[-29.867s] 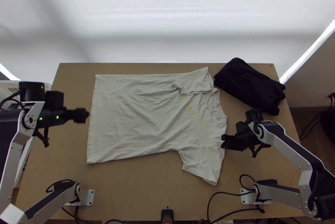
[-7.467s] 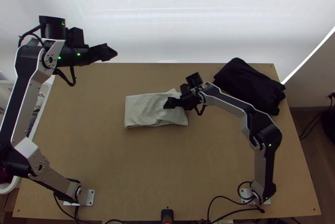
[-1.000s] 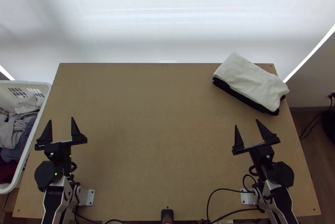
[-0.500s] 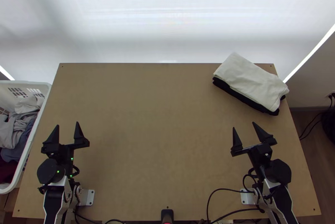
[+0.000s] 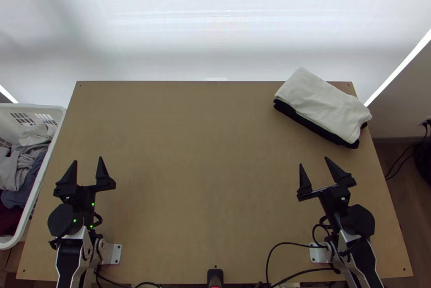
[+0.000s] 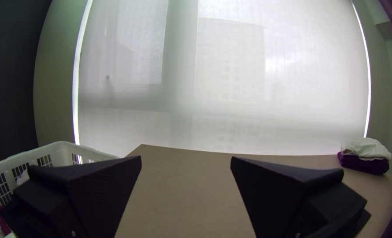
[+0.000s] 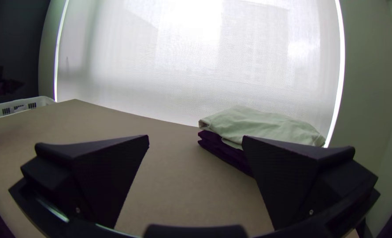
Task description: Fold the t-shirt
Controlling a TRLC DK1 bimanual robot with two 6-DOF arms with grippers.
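And there it is: the pale t-shirt (image 5: 323,102) has gone from mid-board to the far right corner, folded atop the black cloth (image 5: 308,123)! My left claw (image 5: 88,159) and right claw (image 5: 314,161) stand wide apart, empty; I'd call this fold done. Its long axis slants from far left to near right; collar end, I can't tell.

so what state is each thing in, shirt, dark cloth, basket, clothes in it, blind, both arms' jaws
light t-shirt, folded, on the dark cloth
dark cloth, folded, under the t-shirt
basket, upright, holding clothes
clothes, bunched
blind, lowered
left gripper, jaws open
right gripper, jaws open
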